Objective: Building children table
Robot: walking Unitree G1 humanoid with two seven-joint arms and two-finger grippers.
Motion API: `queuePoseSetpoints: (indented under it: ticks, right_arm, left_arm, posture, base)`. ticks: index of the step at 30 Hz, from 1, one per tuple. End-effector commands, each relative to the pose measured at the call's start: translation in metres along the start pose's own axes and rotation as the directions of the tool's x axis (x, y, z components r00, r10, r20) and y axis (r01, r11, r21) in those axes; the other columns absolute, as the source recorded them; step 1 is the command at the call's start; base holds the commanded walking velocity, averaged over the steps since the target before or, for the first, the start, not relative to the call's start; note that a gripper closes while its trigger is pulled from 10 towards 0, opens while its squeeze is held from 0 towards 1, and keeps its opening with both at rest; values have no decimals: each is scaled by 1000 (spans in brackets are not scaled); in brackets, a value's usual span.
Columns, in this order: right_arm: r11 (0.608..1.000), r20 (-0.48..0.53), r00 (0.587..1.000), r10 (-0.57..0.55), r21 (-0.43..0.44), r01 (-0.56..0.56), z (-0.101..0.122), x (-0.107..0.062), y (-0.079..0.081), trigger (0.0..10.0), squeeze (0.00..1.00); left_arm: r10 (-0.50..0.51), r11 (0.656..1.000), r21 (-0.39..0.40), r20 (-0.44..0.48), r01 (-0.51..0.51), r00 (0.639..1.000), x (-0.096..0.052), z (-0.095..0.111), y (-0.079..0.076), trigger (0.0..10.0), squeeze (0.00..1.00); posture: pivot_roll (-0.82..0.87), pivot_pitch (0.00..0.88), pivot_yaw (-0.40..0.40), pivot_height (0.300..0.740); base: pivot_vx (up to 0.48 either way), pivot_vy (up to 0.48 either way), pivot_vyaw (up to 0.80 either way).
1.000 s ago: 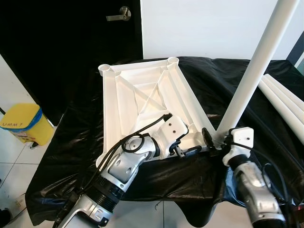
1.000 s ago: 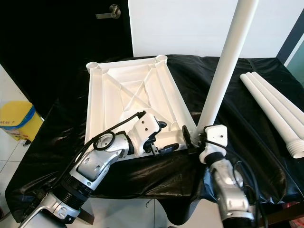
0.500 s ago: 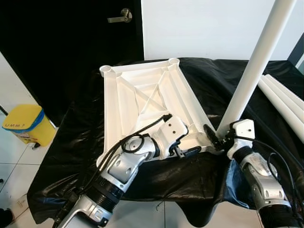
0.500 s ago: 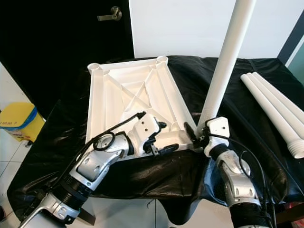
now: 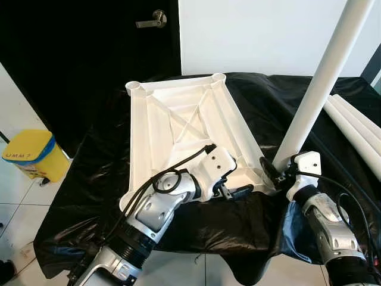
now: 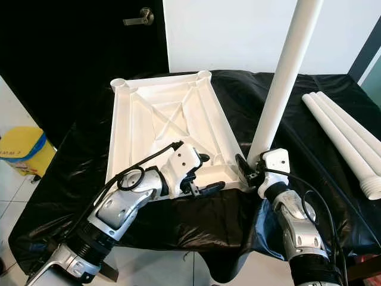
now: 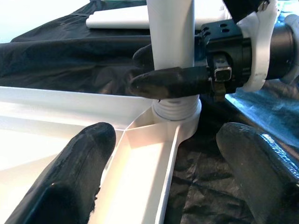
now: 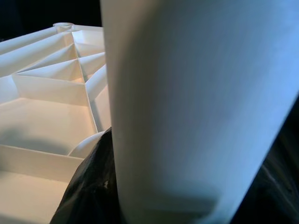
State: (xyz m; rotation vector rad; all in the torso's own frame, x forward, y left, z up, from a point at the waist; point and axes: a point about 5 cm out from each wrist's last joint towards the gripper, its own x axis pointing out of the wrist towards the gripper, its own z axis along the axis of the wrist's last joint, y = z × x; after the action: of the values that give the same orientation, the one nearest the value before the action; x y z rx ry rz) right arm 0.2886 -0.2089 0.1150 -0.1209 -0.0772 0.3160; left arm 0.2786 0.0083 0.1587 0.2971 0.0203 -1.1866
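Note:
The white plastic table top lies upside down on the black-draped table, ribs facing up. A long white table leg stands upright in the socket at its near right corner. My right gripper is shut on the leg's lowest part, just above the socket; one black finger crosses in front of the leg. My left gripper is open at the table top's near edge, its two fingertips on either side of the corner rib, a short way from the socket.
Three spare white legs lie side by side on the black cloth at the right. A yellow bin stands on the tiled floor to the left. A dark door with a lever handle is behind the table.
My right forearm has swung a little to the right and its wrist has turned around the leg's base, still gripping it. The left arm has hardly moved. The camera shifted slightly.

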Motion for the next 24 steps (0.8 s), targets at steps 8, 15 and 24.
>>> queuePoseSetpoints:
  ticks: [8,15,24]
  right_arm:
    - [988,-73,987,-144,35,147,-15,-6,4,10000,0]
    - [941,-117,939,-324,60,332,-22,-8,14,10000,0]
    - [831,-160,830,-535,80,551,-26,-9,27,10000,0]
  left_arm:
    - [-24,1000,-5,-13,24,1000,-3,-2,-3,10000,0]
    - [-15,1000,-13,-21,14,1000,-6,-4,-4,10000,0]
    - [-22,1000,-10,-15,22,1000,-2,-3,-4,10000,0]
  posture:
    - [-40,87,-44,740]
    - [-52,84,-43,740]
    - [-79,80,-40,740]
  base:
    - [0,0,0]
    - [0,0,0]
    - [0,0,0]
